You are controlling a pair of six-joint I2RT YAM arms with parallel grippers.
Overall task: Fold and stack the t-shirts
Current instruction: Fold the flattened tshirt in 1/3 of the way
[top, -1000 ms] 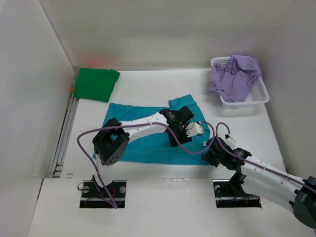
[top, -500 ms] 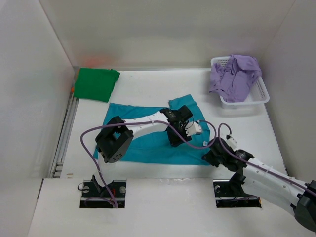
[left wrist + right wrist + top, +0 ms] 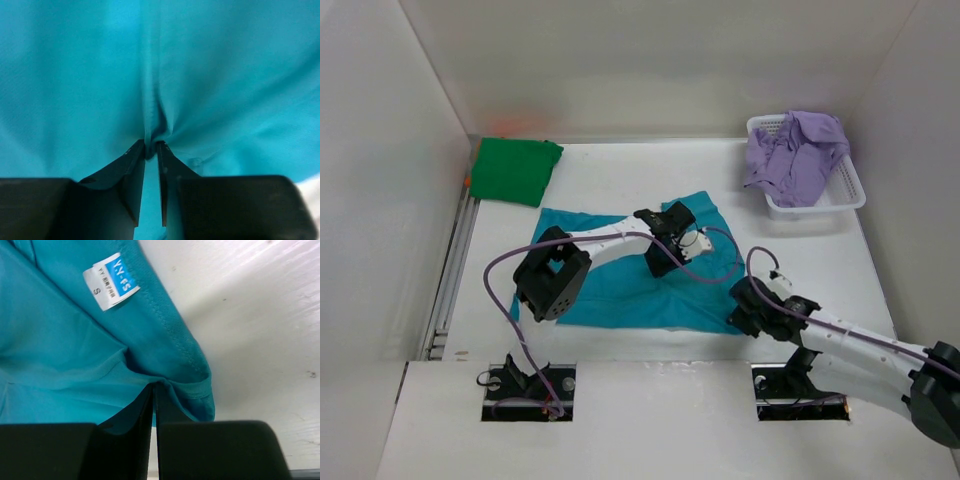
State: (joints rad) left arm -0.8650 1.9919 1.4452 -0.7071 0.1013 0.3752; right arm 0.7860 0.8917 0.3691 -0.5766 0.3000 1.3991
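The teal t-shirt [image 3: 610, 285] lies spread on the table's middle. My left gripper [image 3: 658, 262] is slightly open at a pinched ridge of its cloth [image 3: 152, 115] near the right middle. My right gripper [image 3: 740, 315] is shut on the shirt's near right corner, at the hem [image 3: 192, 390] beside a white and blue size label [image 3: 111, 280]. The dark green t-shirt [image 3: 513, 170] lies folded at the far left. The lavender t-shirt [image 3: 790, 150] is heaped in the basket. The orange t-shirt is almost wholly hidden; only a sliver of orange [image 3: 467, 182] shows beside the green one.
The white lattice basket [image 3: 840, 195] stands at the far right. A metal rail [image 3: 450, 280] runs along the table's left edge. White walls close in the left, back and right sides. Purple cables loop from both arms over the shirt.
My left gripper has moved left and slightly back. My right gripper has stayed shut on the shirt's near right corner.
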